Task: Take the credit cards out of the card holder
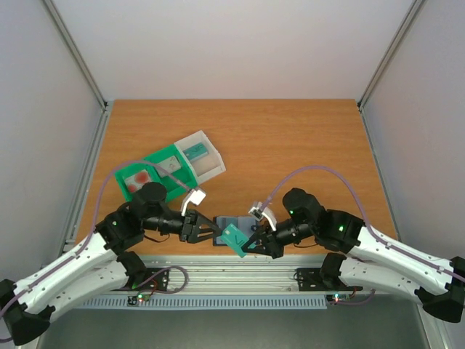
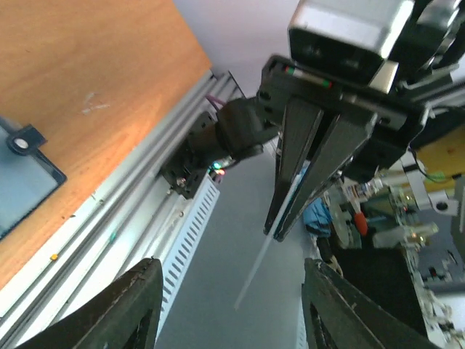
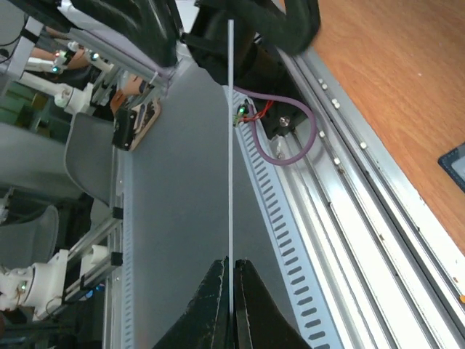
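While the right gripper (image 1: 251,244) is clamped shut on the teal credit card (image 1: 234,238), the left gripper (image 1: 216,233) stands with its jaws apart and nothing held between them. From the top camera, the card is tilted and sits between the two grippers at the near edge of the wooden table (image 1: 290,145), overlapping the near right corner of the card holder (image 1: 227,222). The right wrist camera shows the same card edge-on as a thin pale line rising from the closed fingers (image 3: 214,309), so the grip is on its near end. The left wrist camera shows the left fingers (image 2: 131,305) spread wide at the bottom of the view, with the right gripper opposite them and the card's free end pointing toward the gap; contact between the card and the left fingers cannot be confirmed. The card holder lies flat on the table just beyond the grippers, blue-grey face up, its small tab clasp visible from the left wrist view. Whether further cards are inside it cannot be determined. A green-and-white compartment tray (image 1: 216,169) sits well apart at the far left, holding a teal item in its white section and a reddish one in its green section.
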Action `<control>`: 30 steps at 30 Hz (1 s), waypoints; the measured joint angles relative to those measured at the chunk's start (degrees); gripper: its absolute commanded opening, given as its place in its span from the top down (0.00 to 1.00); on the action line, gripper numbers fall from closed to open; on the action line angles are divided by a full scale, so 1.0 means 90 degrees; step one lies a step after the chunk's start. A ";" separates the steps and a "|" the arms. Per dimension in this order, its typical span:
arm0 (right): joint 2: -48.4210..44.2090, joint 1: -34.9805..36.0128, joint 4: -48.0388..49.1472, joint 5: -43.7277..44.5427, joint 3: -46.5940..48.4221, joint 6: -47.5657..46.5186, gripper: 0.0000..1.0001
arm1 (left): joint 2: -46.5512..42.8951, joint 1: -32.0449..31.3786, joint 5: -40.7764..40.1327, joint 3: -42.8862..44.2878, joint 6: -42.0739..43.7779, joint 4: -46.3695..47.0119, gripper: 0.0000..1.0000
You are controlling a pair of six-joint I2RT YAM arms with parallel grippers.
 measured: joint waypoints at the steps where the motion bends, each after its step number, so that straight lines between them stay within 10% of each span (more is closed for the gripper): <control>1: 0.0053 0.0000 -0.0017 -0.0041 0.0061 -0.0039 0.99 | 0.0083 0.0000 0.0148 0.0000 0.0070 -0.0007 0.48; 11: 0.0425 0.0000 -0.0007 -0.0221 0.0308 -0.0243 0.99 | 0.0362 0.0000 0.0916 0.0000 0.0454 0.0070 0.99; 16: 0.0425 0.0000 -0.0061 -0.0121 0.0308 -0.0289 0.91 | 0.0357 0.0000 0.0886 0.0002 0.0549 0.0063 0.99; 26: 0.0175 0.0000 -0.0279 0.0988 0.0311 -0.0170 0.13 | 0.0141 -0.0005 -0.0206 0.0029 0.0622 -0.0291 1.00; 30: -0.0083 0.0000 -0.0408 0.1766 0.0311 -0.0056 0.02 | 0.0141 -0.0005 -0.1049 0.0226 0.0680 -0.0702 1.00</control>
